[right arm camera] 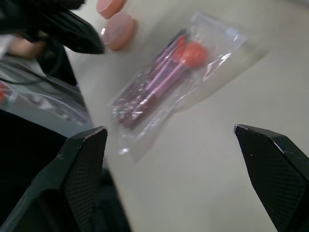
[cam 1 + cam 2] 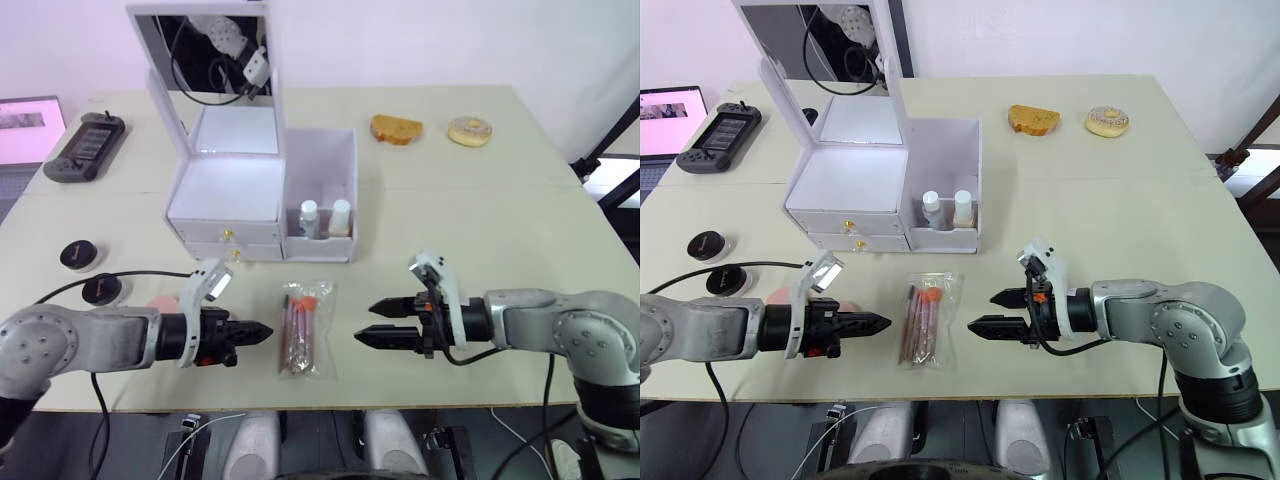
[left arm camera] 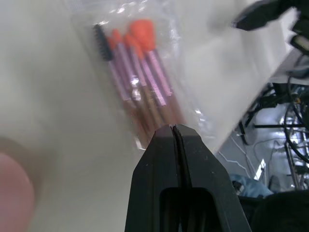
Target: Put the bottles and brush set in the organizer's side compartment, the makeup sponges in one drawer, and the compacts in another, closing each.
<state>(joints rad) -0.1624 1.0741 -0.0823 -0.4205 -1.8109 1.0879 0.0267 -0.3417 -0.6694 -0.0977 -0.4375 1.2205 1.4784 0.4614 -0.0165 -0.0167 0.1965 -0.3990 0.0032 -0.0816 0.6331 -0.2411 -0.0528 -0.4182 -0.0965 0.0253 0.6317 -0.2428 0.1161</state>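
The brush set (image 2: 305, 325), in a clear bag, lies flat near the table's front edge. My left gripper (image 2: 266, 332) is shut and empty, its tip just left of the bag; its joined fingertips (image 3: 172, 129) point at the bag's lower end. My right gripper (image 2: 365, 324) stands open a little to the right of the bag (image 1: 164, 77). The white organizer (image 2: 225, 190) has its mirror lid up and both drawers closed. Two bottles (image 2: 309, 218) (image 2: 340, 216) stand in its side compartment (image 2: 322, 160). Two black compacts (image 2: 78, 254) (image 2: 100, 289) sit at the left. Pink makeup sponges (image 1: 118, 29) lie behind my left arm.
A black game controller (image 2: 85, 145) and a laptop (image 2: 25, 125) lie at the far left. A piece of bread (image 2: 396, 129) and a donut (image 2: 470, 131) sit at the back right. A black cable (image 2: 110, 275) runs across the table by the compacts.
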